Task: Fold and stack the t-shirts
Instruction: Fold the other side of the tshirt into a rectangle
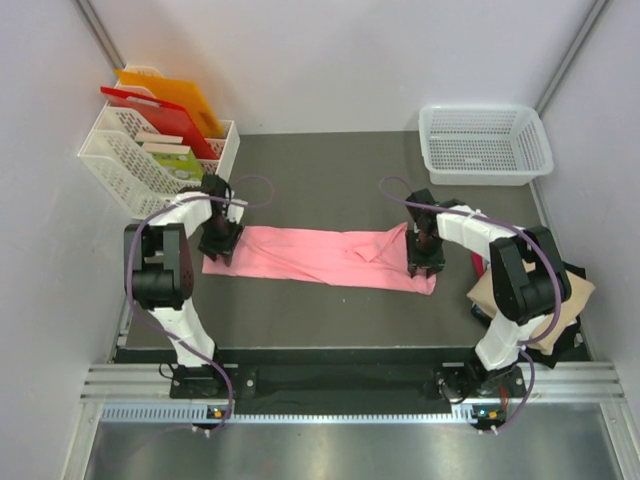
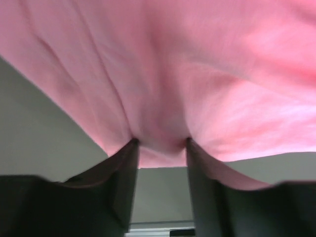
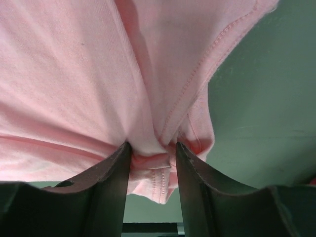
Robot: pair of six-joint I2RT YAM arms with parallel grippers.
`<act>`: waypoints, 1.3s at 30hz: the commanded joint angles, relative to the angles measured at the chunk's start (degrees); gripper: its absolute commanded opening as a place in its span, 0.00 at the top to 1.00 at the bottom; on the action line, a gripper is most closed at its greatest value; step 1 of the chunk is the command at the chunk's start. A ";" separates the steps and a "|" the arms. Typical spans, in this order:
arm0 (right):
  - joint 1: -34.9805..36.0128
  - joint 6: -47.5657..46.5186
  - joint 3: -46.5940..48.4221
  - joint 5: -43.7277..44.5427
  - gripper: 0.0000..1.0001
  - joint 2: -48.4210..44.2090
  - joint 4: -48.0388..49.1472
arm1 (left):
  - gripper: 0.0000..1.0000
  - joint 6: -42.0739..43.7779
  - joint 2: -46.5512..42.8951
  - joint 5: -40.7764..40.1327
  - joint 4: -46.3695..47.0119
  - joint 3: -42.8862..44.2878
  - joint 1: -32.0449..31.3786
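The pink shirt point(image 1: 320, 258) lies as a long band running left to right, nearer than the white basket point(image 1: 485, 145) and mostly to its left, the left claw point(image 1: 217, 252) closing on its left end and the right claw point(image 1: 424, 267) on its right end.

The salmon-pink cloth t-shirt point(image 1: 320, 257) is lying stretched left to right across the middle of the dark grey table mat point(image 1: 330, 190). The left gripper point(image 1: 219, 245) is sitting on its left end and the right gripper point(image 1: 424, 262) on its right end, each closing on a fold of cloth. A shallow white mesh plastic basket point(image 1: 486, 145) is standing in the far right corner. A taller white mesh plastic bin point(image 1: 125, 165) is standing at the far left, with flat orange and red plastic boards point(image 1: 165, 100) leaning inside it. A tan-beige folded t-shirt point(image 1: 495, 292) is lying on dark folded cloth point(image 1: 565, 335) at the right edge, just beside the pink shirt's right end.
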 commanded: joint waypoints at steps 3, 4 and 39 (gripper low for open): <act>0.28 0.39 0.07 1.46 0.59 -1.57 -0.31 | 0.68 2.23 -2.99 -3.27 3.05 -5.92 0.34; 0.28 0.39 0.07 1.37 0.60 -1.49 -0.31 | 0.73 2.32 -3.08 -3.09 3.13 -6.28 0.34; -2.01 -1.63 4.56 2.43 0.62 0.45 -3.92 | 0.63 4.26 -20.04 -8.45 -1.34 -18.08 0.34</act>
